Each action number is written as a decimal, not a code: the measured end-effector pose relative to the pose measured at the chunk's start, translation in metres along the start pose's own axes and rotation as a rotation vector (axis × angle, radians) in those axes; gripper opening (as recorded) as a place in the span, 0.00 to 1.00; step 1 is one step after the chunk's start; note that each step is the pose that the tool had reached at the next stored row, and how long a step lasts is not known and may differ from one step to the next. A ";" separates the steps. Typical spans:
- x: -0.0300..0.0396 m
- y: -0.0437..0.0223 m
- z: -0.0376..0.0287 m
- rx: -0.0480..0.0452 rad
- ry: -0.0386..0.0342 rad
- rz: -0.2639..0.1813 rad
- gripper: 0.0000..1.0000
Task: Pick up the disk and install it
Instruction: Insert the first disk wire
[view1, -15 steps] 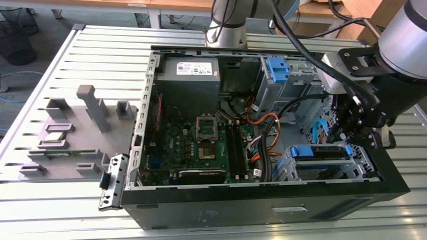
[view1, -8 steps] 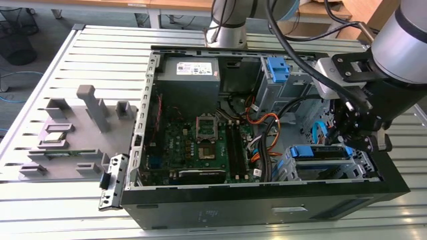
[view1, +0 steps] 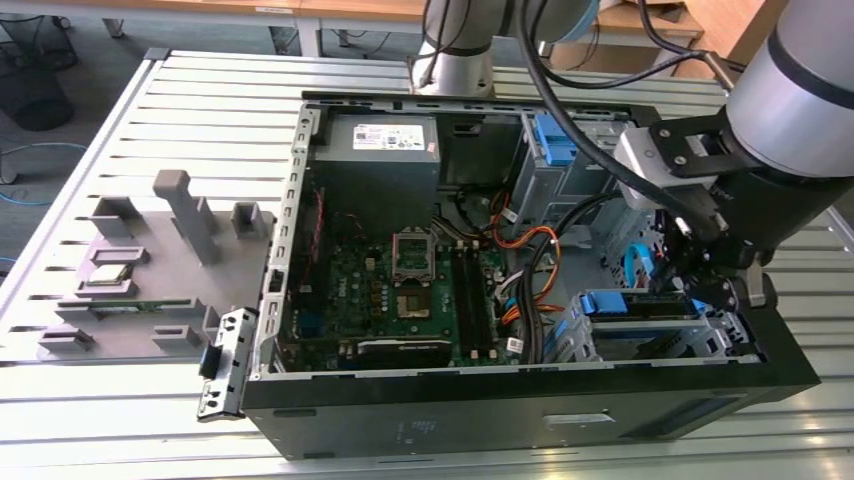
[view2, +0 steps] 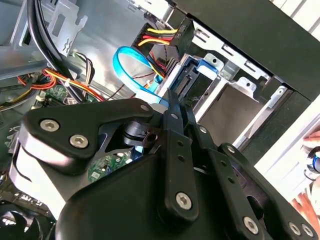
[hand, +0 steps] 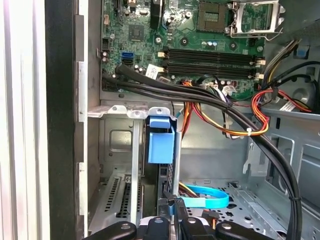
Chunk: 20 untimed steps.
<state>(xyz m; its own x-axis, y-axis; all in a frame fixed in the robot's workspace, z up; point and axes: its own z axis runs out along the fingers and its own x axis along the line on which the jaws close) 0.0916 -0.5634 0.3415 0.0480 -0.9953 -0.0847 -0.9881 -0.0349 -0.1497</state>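
The disk (hand: 166, 176) stands on edge in the metal drive cage (hand: 120, 150) at the front corner of the open computer case, its blue bracket tab (hand: 161, 140) uppermost on it. In the exterior view the disk (view1: 638, 304) sits in the cage at that view's lower right, under the arm's wrist. My gripper (hand: 173, 209) is right at the disk's near end, its fingers drawn together, most likely with something thin between them. In the second wrist view the gripper (view2: 176, 107) points at the blue-railed disk (view2: 194, 75) in the cage.
Thick black cables (hand: 210, 97) and orange-yellow wires (hand: 240, 131) run beside the cage. A light blue flat cable (hand: 205, 202) lies on the case floor by the fingers. The motherboard (view1: 400, 290) and grey power-supply box (view1: 380, 145) fill the case. A grey parts fixture (view1: 147, 250) stands on the exterior view's left.
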 end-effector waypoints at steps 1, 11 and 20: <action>0.0002 0.0011 0.0005 0.0031 0.0000 -0.001 0.16; 0.0009 0.0050 0.0036 0.0212 -0.0007 -0.006 0.16; 0.0009 0.0064 0.0047 0.0220 -0.0009 -0.006 0.16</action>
<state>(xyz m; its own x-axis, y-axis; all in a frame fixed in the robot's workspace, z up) 0.0861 -0.5641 0.3359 0.0544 -0.9949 -0.0845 -0.9843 -0.0392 -0.1719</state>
